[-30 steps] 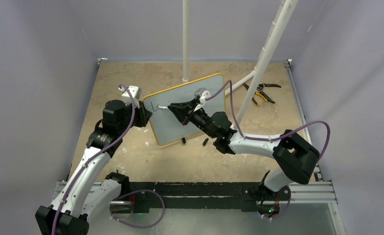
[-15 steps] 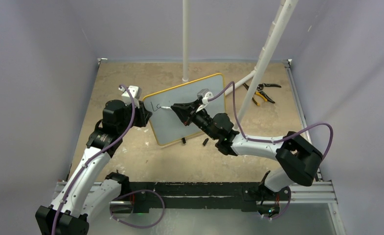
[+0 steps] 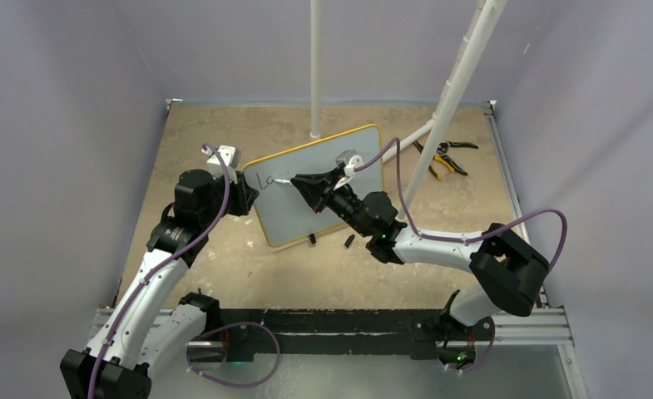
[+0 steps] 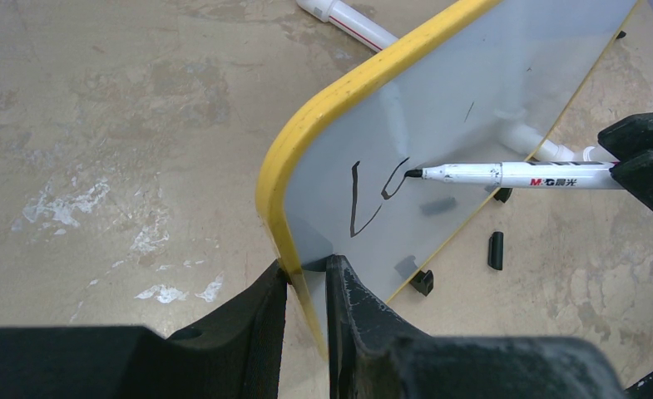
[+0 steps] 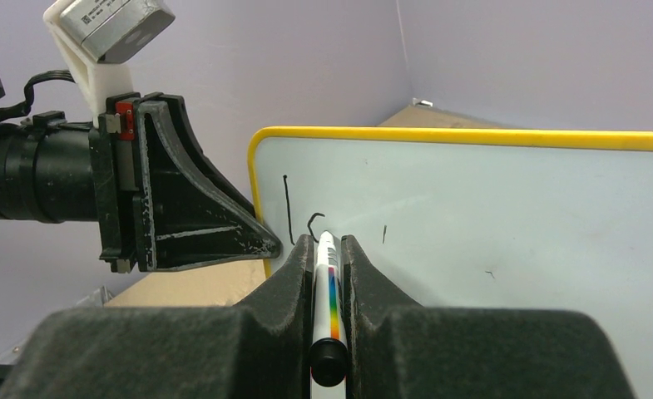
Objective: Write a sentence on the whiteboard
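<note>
Well, pale yellow-framed whiteboard (image 3: 285,214), two black strokes (image 4: 353,199) near one end

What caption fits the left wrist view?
Left gripper clamps the yellow-framed pale whiteboard while a white marker touches its black strokes.

Printed along the white barrel of the marker (image 4: 522,174), just ahead of the fingers of the right gripper (image 5: 327,243): "M&G", followed by two Chinese characters too small to read surely. Handwritten in black on the whiteboard (image 4: 489,75), just above the fingers of the left gripper (image 4: 306,270): a capital "L". Beside it, right at the marker's tip: an unfinished curved stroke, shaped like a small "c".
</note>
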